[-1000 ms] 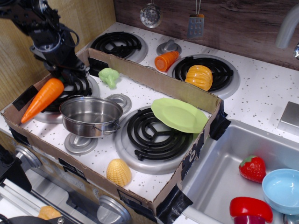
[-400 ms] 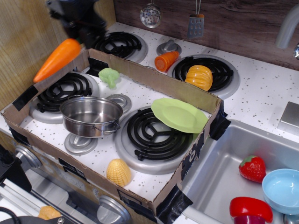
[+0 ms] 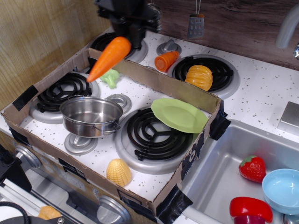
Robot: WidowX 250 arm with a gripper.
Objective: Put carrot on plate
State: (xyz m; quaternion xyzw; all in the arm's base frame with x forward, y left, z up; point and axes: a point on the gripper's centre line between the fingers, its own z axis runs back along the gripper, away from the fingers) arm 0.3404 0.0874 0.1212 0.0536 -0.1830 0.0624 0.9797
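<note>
Transport step underway, judging by the layout: gripper is hanging high over the back of the stove at about 11 o'clock in frame, jaws clenching the stem end of the carrot. Carrot is airborne, tilting tip-down toward 7 o'clock, over the back wall of the cardboard box, above the broccoli. It is touching nothing but the jaws.

Plate is sitting tilted on the front-right burner, leaning toward the box's right wall, at roughly 4 o'clock from the carrot and well apart from it. Plate is bare.

Pot is standing at 6 o'clock from the carrot, corn at the front of the box. Short carrot piece and pumpkin are lying outside the box, at the back.

Next move probably calls for carrying toward 4 o'clock, clearing the box wall, then lowering over the plate centre before letting go. Since the plate is sloping, the carrot may roll off if dropped from height.
</note>
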